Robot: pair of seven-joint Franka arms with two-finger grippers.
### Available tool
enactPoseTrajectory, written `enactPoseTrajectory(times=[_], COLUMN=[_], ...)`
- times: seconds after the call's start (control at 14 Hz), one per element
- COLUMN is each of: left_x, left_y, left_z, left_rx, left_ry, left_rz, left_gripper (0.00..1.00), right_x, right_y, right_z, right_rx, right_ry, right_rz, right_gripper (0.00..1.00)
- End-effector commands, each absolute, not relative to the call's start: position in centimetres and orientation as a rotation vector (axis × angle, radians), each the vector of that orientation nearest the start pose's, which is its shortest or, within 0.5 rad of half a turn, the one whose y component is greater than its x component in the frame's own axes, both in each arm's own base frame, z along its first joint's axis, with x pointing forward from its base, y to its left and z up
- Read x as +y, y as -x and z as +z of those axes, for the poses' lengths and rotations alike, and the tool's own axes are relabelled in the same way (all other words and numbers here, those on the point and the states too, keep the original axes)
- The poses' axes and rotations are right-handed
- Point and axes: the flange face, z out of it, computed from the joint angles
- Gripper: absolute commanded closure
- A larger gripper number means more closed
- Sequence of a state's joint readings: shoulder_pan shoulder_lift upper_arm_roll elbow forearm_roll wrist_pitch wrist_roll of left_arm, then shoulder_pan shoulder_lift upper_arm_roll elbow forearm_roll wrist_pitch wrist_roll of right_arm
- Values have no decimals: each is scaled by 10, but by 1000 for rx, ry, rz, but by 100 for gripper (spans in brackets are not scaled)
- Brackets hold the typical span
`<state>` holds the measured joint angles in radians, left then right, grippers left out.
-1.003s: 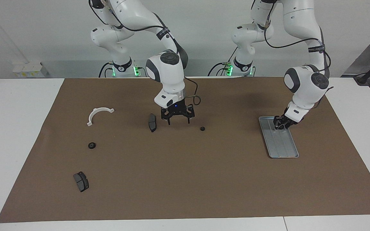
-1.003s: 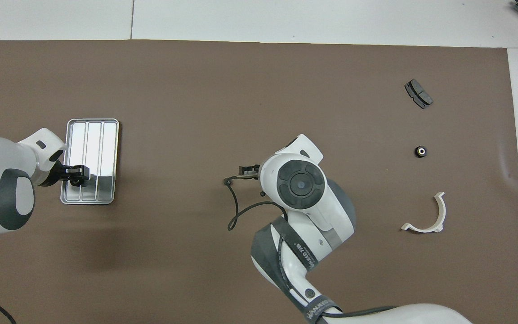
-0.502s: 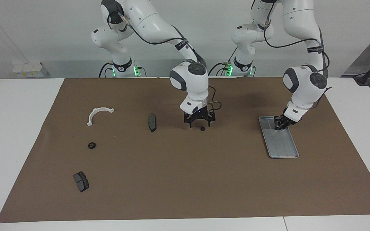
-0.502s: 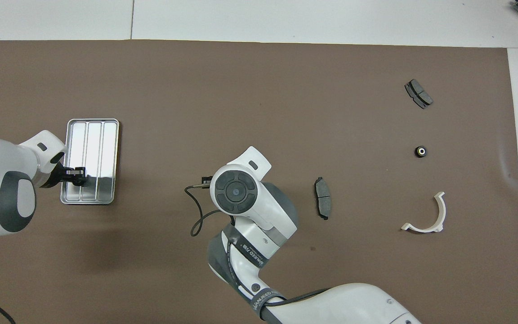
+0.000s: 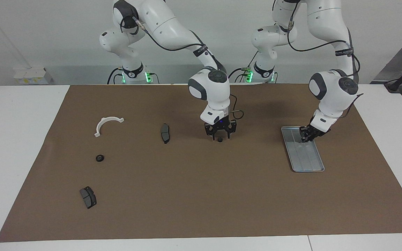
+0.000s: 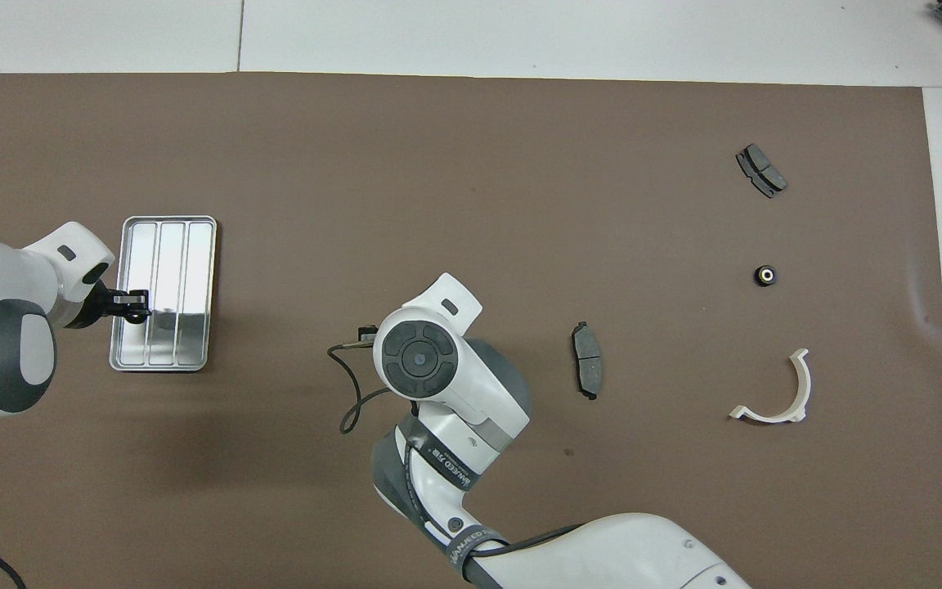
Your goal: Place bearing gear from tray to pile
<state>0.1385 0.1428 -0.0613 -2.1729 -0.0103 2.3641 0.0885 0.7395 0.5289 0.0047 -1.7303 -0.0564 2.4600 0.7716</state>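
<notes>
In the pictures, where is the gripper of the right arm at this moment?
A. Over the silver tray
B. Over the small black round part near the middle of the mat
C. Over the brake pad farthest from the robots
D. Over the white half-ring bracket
B: in the facing view the right gripper hangs just above the small black round part, while the left gripper is at the tray.
</notes>
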Motion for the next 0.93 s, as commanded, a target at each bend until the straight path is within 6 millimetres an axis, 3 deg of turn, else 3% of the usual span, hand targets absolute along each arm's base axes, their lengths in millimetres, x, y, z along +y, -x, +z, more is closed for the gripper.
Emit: enactPoseTrajectory(times=[0.0,0.14,0.21,0.57,0.86], left_x=[27,-8,-27,-121,-195], left_y=[-572,-575,-575,-564,-551], left_z=[357,362,361,364,369], left_rx=[-55,-147,-220,-453,-603], left_ry=[3161,3162,3160,3153,3174], left_rz=[-67,-74,-79,-97,-198], left_gripper=[86,87,87,87,87], right_x=[465,464,464,465,452], right_y=[-506,-501,-498,-505,-520], right_z=[291,282,279,288,298], right_rx=[-2,-3,-10,-13,12], right_ry=[3004,3005,3010,3002,3000], right_rz=[-277,-272,-266,-300,-371], right_gripper=[37,38,43,90,100])
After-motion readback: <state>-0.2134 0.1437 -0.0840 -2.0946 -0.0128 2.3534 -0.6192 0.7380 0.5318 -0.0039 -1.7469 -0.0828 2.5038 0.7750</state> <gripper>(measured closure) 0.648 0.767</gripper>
